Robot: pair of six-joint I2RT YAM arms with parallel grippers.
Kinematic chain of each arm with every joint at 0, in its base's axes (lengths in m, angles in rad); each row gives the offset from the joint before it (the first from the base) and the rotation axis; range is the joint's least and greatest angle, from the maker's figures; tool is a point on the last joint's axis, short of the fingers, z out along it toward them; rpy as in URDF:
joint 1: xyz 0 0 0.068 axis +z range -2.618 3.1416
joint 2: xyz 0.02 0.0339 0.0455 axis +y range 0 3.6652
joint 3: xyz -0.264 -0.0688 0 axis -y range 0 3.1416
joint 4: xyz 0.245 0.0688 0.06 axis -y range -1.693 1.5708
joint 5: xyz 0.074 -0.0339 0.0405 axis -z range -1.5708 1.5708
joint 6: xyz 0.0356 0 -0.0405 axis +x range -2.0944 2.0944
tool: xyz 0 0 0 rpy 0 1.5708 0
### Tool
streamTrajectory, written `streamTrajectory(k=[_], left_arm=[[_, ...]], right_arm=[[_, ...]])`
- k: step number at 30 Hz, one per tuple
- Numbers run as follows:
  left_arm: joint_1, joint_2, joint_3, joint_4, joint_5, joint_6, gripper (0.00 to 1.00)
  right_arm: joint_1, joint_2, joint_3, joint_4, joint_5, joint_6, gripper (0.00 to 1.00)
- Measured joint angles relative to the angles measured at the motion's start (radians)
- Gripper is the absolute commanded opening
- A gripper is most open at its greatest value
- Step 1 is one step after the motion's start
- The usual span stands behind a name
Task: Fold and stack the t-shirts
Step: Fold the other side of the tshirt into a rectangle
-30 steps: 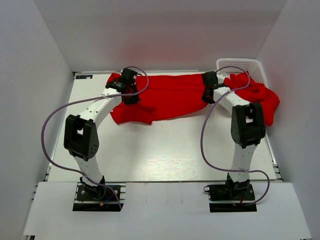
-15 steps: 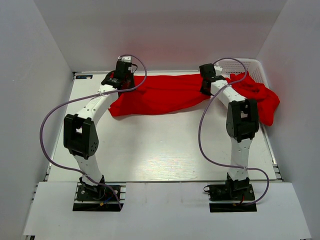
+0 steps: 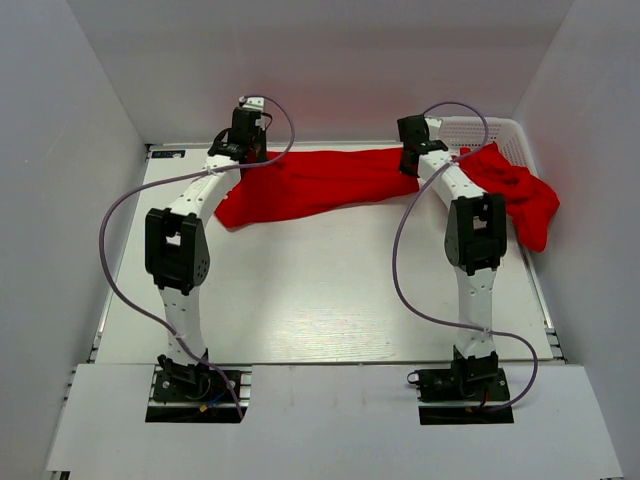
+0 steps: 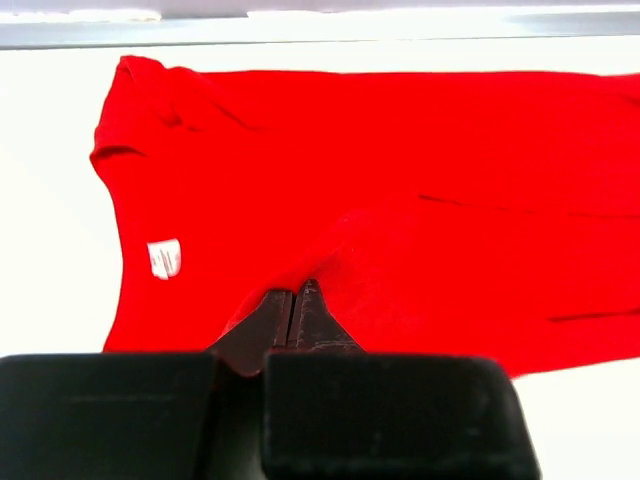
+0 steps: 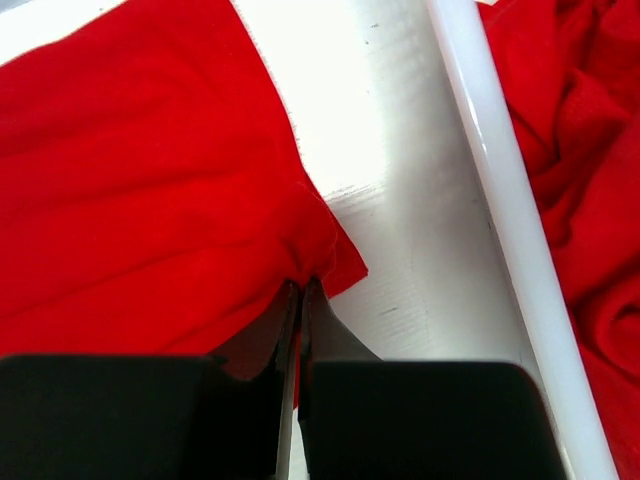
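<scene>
Two arms, left arm (image 3: 198, 196) and right arm (image 3: 452, 185), stretched to the desk's (image 3: 320, 290) far edge. The left jaws and right jaws each pinched opposite ends of one t-shirt (image 3: 320, 185), its long axis running left to right between them. More t-shirts (image 3: 520, 195) spilled from the basket (image 3: 492, 127).

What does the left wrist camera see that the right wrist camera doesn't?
Only the left wrist view shows the little white tag on the spread-out t-shirt. Only the right wrist view shows the white basket rim and crumpled red t-shirts beyond it. Both show a shut claw pinching that spread-out t-shirt's edge: the left claw, the right claw.
</scene>
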Motion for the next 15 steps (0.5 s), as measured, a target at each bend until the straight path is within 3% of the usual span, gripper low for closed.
streamTrajectory(k=[15], left_arm=[[0.066, 0.104, 0.069, 0.168, 0.076, 0.131, 0.0]], right_arm=[[-0.009, 0.068, 0.047, 0.029, -0.032, -0.033, 0.0]])
